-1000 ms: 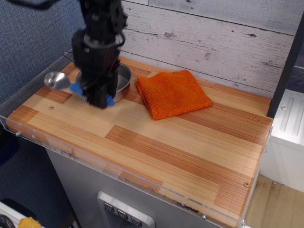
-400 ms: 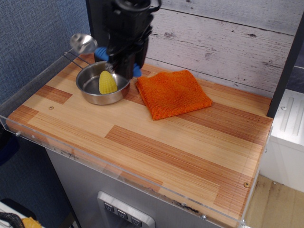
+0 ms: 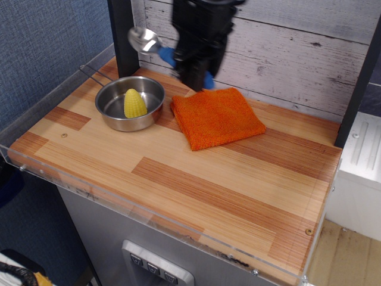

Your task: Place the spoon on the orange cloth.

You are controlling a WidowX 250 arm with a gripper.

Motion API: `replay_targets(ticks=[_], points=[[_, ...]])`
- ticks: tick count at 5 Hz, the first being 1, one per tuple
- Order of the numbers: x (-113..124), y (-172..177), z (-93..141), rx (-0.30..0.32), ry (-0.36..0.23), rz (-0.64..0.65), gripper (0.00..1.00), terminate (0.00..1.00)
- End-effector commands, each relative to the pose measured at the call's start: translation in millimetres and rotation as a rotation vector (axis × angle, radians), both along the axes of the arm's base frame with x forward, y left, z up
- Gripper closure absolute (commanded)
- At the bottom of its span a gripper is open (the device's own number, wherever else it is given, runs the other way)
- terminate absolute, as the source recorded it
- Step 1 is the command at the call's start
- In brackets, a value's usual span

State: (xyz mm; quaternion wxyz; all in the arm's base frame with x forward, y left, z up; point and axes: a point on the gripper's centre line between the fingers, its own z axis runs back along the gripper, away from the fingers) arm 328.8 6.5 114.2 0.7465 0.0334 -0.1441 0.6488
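- Blue-handled spoon (image 3: pixel 156 49) is held clamped in the jaws of the gripper (image 3: pixel 195 76), up off the tabletop (image 3: pixel 208 173), over the far-left edge of the orange cloth (image 3: pixel 216 117).
- Its long axis runs roughly level, silver bowl pointing left toward the steel pan (image 3: pixel 130 102); the cloth lies just below and right.
- Since a second ago, the spoon has risen from beside the pan and travelled right; the corn (image 3: pixel 134 103) now shows.
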Motion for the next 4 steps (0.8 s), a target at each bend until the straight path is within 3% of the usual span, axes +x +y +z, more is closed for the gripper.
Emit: replay_targets(ticks=[1,4], points=[[24.1,-46.0,0.2,0.024,-0.055,-0.050,1.00,0.00],[33.2,-99.2,-53.1,-0.011,0.037,-0.088,1.00,0.00]])
